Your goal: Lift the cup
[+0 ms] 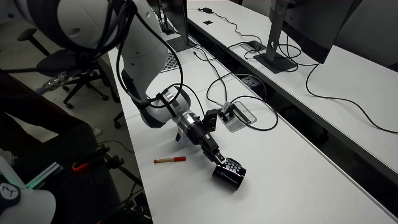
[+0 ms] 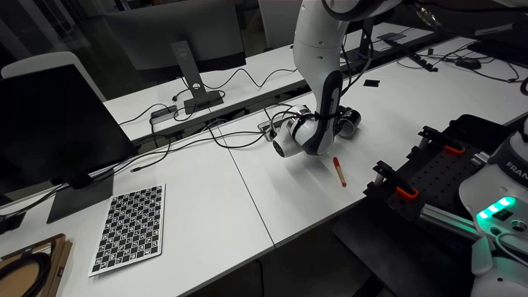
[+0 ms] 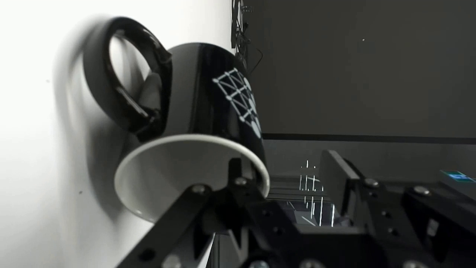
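The cup is a black mug with pale markings and a white inside. It lies on its side on the white table in both exterior views (image 1: 228,177) (image 2: 351,117). In the wrist view the cup (image 3: 186,85) has its mouth towards me and its handle on the table side. My gripper (image 3: 284,163) is open. One finger reaches into the cup's mouth, and the other is outside, apart from the wall. In an exterior view the gripper (image 1: 219,159) is at the cup's rim. The arm mostly hides the gripper in the remaining exterior view.
A thin red-and-tan pen (image 1: 169,160) lies on the table near its edge. A grey socket box with cables (image 1: 238,116) is set in the table beside the wrist. A checkered board (image 2: 132,227) and a monitor (image 2: 57,136) stand farther along the table.
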Controlling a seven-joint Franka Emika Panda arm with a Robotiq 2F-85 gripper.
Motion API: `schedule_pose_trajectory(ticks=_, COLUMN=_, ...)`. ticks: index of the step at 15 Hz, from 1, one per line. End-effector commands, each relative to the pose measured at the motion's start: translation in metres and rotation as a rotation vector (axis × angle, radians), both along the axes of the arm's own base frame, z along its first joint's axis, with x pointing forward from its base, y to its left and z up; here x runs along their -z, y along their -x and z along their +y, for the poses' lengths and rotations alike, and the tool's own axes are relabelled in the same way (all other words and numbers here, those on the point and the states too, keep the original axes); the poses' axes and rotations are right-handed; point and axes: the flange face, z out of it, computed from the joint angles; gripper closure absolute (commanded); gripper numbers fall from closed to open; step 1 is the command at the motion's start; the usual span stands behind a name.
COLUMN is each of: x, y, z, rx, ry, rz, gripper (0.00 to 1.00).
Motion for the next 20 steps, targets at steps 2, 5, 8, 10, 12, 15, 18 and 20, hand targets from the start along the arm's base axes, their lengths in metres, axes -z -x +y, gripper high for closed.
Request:
schedule_pose_trajectory(ticks=2, x=0.002, y=-0.004, z=0.000, rx=-0.004, ry=0.047, rz=0.021, gripper=0.88)
schedule_pose_trajectory(ticks=5, x=0.001, y=-0.003, z=0.002, rx=-0.006, ry=0.059, rz=0.023, gripper=1.00)
schedule_pose_trajectory(ticks=8, x=-0.001, y=-0.003, z=0.004, rx=-0.014, ry=0.068, rz=0.025, gripper=0.98)
schedule_pose_trajectory(ticks=10, x=-0.003, y=-0.002, z=0.008, rx=-0.022, ry=0.074, rz=0.020, gripper=0.98)
schedule_pose_trajectory(ticks=12, x=-0.006, y=-0.001, z=0.013, rx=-0.036, ry=0.063, rz=0.016, gripper=0.98)
schedule_pose_trajectory(ticks=15, x=-0.010, y=-0.001, z=0.024, rx=-0.047, ry=-0.013, rz=0.013, gripper=0.98)
schedule_pose_trajectory(ticks=18, x=-0.015, y=-0.005, z=0.041, rx=-0.059, ry=-0.146, rz=0.002, gripper=0.98)
schedule_pose_trajectory(ticks=20, x=-0.025, y=-0.010, z=0.050, rx=-0.071, ry=-0.181, rz=-0.017, gripper=0.98)
